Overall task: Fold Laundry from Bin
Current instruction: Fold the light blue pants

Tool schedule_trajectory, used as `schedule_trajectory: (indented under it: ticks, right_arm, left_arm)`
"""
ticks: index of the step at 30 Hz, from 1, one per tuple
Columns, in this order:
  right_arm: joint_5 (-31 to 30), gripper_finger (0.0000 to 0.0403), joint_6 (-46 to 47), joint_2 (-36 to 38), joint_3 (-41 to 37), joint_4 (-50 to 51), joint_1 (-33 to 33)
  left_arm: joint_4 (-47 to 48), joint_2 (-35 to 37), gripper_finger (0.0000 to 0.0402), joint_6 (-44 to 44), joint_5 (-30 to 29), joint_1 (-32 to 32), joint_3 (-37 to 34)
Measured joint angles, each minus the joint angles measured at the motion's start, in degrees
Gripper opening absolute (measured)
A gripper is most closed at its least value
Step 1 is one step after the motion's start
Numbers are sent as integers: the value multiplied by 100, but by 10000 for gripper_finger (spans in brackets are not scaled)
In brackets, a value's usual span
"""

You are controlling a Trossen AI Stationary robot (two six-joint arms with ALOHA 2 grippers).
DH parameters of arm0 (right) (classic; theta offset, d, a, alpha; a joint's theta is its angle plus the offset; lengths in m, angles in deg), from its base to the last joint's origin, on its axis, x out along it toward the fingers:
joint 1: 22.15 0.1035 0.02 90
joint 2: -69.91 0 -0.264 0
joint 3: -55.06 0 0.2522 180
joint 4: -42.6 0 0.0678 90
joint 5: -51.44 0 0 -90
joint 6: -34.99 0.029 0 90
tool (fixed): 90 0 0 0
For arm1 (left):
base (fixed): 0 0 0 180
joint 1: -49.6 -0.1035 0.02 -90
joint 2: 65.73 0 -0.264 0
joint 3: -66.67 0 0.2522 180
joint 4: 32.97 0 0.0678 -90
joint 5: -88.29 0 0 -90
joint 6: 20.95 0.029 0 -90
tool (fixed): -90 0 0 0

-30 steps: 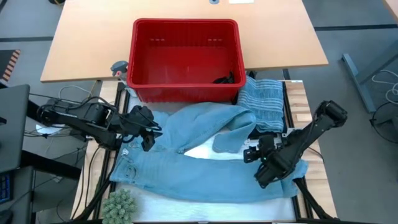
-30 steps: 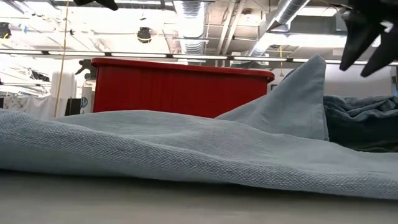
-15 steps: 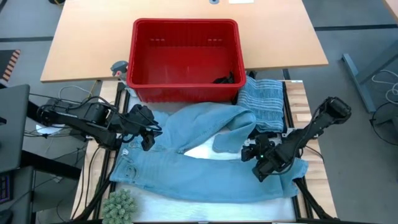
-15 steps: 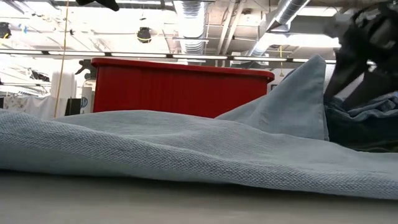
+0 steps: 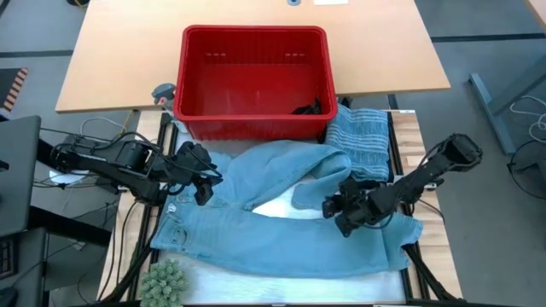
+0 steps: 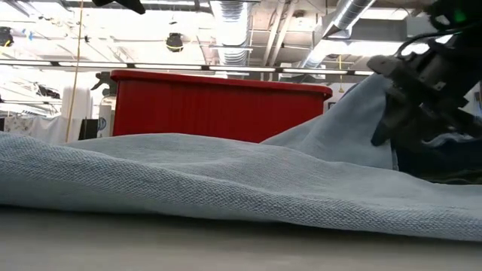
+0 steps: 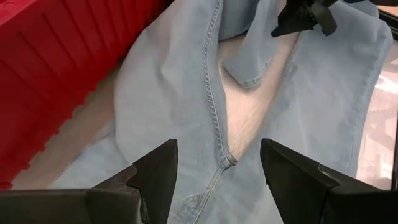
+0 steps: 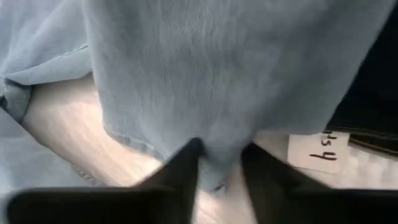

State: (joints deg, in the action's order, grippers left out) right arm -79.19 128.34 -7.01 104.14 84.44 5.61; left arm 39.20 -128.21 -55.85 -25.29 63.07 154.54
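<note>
High view: light blue jeans (image 5: 281,230) lying spread on table (image 5: 409,51) in front of red bin (image 5: 254,77); striped grey-blue cloth (image 5: 358,141) sitting beside bin's right corner, dark garment (image 5: 309,108) inside bin. Right gripper (image 5: 334,209) closing on folded-back jeans leg hem, fingers (image 8: 180,171) not yet clamped on denim edge. Left gripper (image 5: 205,181) hovering over jeans' left side, fingers (image 7: 155,171) standing apart, holding nothing.

Red bin (image 5: 254,81): blocks the table's far side. Light blue jeans (image 5: 256,234): cover the near middle; striped cloth (image 5: 358,141) fills the right gap. Bare tabletop (image 5: 111,68): open left of bin.
</note>
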Motion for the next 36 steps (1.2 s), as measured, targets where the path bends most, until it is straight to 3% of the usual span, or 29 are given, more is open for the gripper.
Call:
schedule_trajectory:
  ticks: [2, 4, 8, 13, 21, 27, 31, 36]
  right_arm:
    - [275, 60, -39, 0, 25, 8, -124]
    - [572, 25, -156, 11, 133, 73, -212]
    - [1002, 24, -376, 149, 813, 866, -242]
    - [947, 24, -937, 275, 2335, 3027, -332]
    - [1068, 24, -2371, 273, 4482, 6027, -1051]
    - [1454, 24, -4484, 264, 5191, 6180, -1876]
    - [1953, 24, -6098, 177, 5249, 6194, -2319]
    - [2028, 24, -7936, -79, 5247, 6195, -2518]
  left_arm:
    - [0, 0, 217, -2, -23, 0, 0]
    - [2, 0, 217, -2, -25, 0, 0]
    - [17, 0, 217, 12, -25, 0, 0]
    - [14, 0, 217, 13, -23, 0, -8]
    - [41, -78, 217, -15, -20, 0, -24]
    - [-28, -264, 217, 12, 42, 2, -28]
    - [-106, -392, 217, 176, 131, 60, -31]
    - [-82, -488, 217, 141, 234, 143, -31]
